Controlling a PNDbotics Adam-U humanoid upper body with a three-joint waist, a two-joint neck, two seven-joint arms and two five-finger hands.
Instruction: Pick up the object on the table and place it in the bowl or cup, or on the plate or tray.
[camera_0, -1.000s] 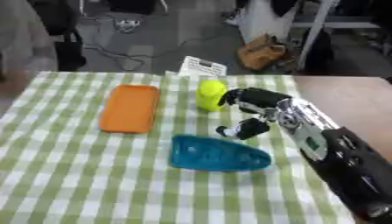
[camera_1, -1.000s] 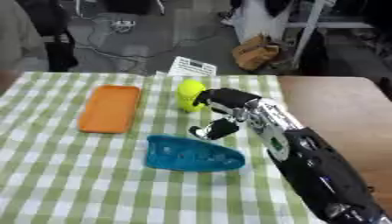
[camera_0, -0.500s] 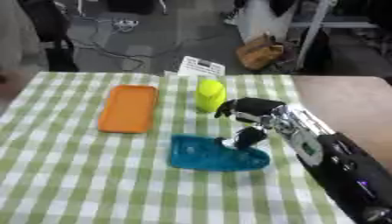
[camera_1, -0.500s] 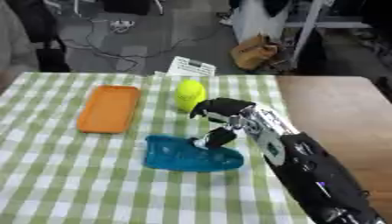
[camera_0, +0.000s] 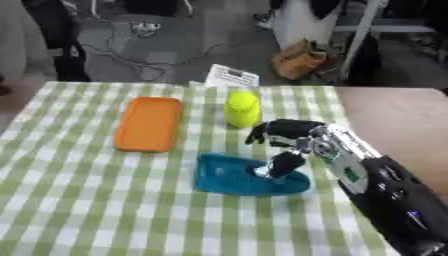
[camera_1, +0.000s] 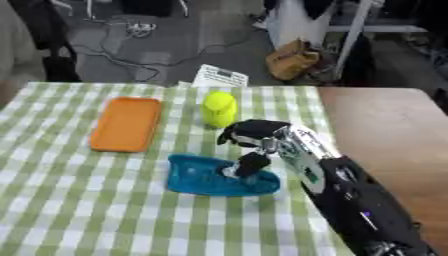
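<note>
The right hand (camera_0: 282, 142) reaches in from the right over the green checked cloth (camera_0: 79, 200), its fingers curled and its thumb pointing down onto the near end of the blue tray (camera_0: 236, 177). It pinches nothing. The yellow object (camera_0: 242, 108) stands just beyond the hand, beside the orange tray (camera_0: 149, 123).

Light is even and fairly bright, with no glare on the green checked tablecloth (camera_0: 79, 200). Only a soft shadow lies under the right hand (camera_0: 284, 137) on the blue tray (camera_0: 229, 177). Both views are blurred throughout, and the dim floor beyond is smeared.
</note>
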